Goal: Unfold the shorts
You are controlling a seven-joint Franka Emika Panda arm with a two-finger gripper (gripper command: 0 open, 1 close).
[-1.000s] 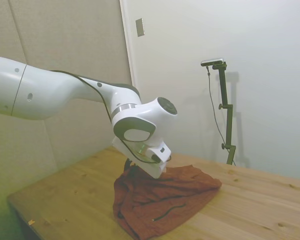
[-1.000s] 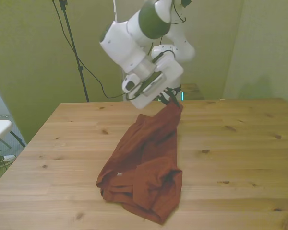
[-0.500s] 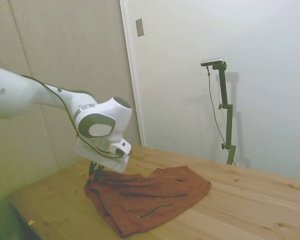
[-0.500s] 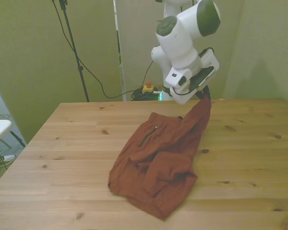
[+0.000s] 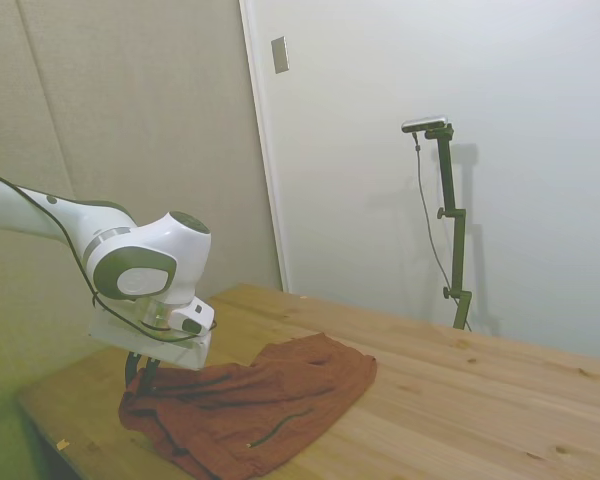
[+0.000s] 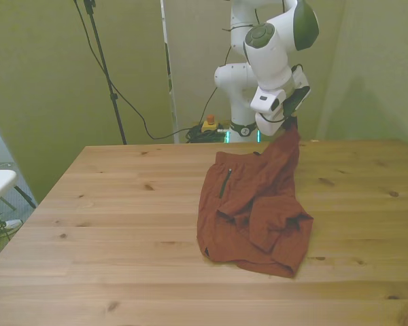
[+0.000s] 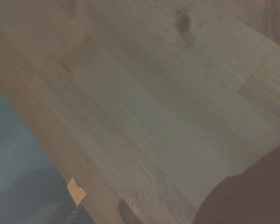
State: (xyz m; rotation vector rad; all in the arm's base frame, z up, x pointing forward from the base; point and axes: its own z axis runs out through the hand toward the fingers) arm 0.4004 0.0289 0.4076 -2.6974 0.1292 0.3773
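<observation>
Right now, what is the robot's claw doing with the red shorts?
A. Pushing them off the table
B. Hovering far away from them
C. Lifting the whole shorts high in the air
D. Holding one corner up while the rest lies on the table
D: the gripper pinches one corner of the shorts, raised at the far edge of the table, while the rest lies crumpled on the wood.

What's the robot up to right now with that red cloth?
Hand shut on one corner of the shorts, dragging it across the table. Rest bunched on the table. Nothing in the way.
</observation>
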